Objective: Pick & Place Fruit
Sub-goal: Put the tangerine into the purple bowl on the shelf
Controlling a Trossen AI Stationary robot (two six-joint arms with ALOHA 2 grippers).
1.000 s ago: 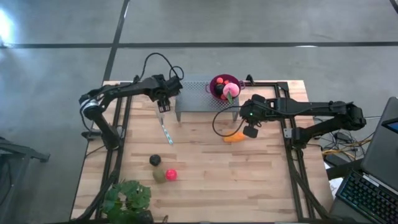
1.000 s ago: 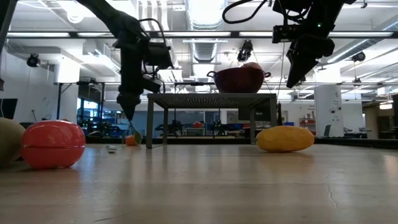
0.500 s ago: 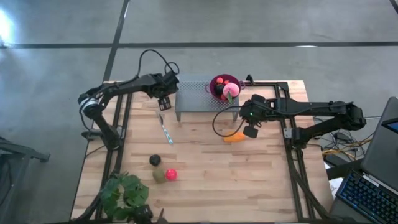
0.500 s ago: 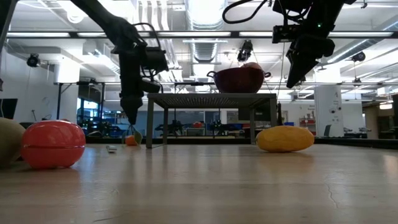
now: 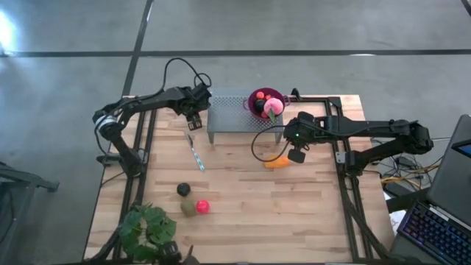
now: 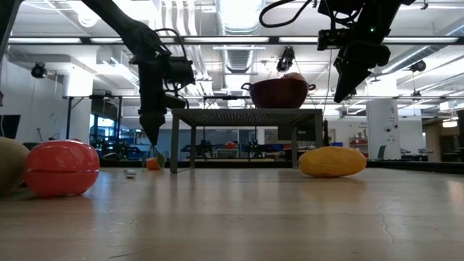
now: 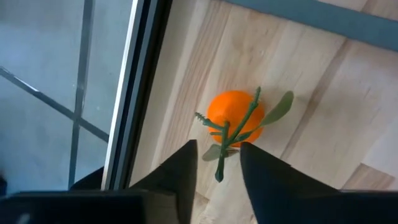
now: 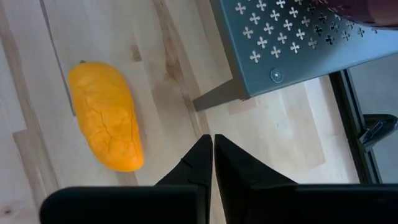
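Note:
A small orange fruit [image 7: 233, 115] with a green stem and leaf lies on the wood by the table's far rail. My left gripper [image 7: 217, 148] points down at it, open, a finger on each side of the stem's free end [image 7: 219, 173] without touching it. In the low view the left gripper [image 6: 154, 136] hangs just above this fruit [image 6: 151, 164]. My right gripper [image 5: 296, 156] is shut and hovers above the long orange piece [image 5: 277, 163], which lies on its side on the table.
A purple bowl [image 5: 266, 101] holding a pink ball and other fruit stands on a grey perforated stand [image 5: 232, 116] at the far middle. A dark ball [image 5: 183, 190], an olive piece [image 5: 188, 208] and a red ball [image 5: 202, 207] lie near left, by a leafy plant [image 5: 147, 232].
My left gripper has moved a little lower and has turned slightly, staying low over the small orange fruit. The plant at the near edge has shifted a little to the left. My right arm has kept still.

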